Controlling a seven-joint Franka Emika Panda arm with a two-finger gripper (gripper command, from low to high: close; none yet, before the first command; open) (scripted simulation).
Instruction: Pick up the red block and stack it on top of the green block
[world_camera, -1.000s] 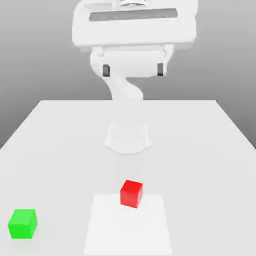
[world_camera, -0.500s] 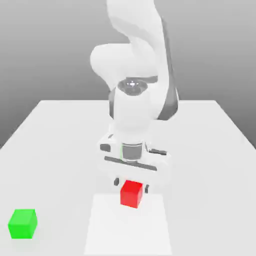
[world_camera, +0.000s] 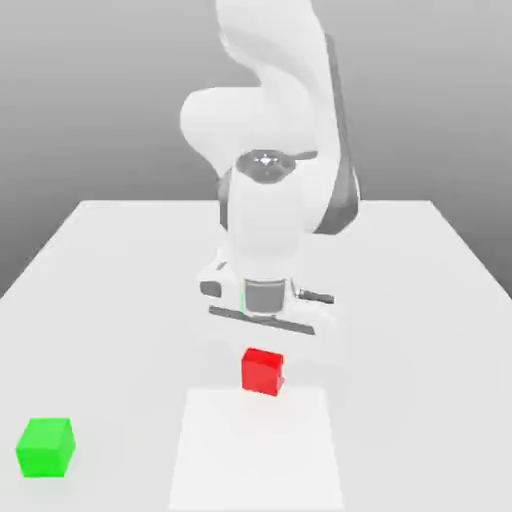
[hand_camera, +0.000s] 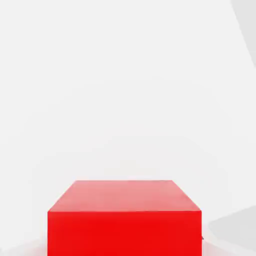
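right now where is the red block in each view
Exterior view: the red block is just below centre, right under the pincer's white hand.
Hand view: it sits at the pictured spot, large and close.
Shared landmark: the pale tabletop.

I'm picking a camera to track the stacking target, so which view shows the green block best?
The exterior view: there the green block sits whole and unobstructed on the white table, toward the exterior view's left. In the hand view I can make out the red block, but no green block.
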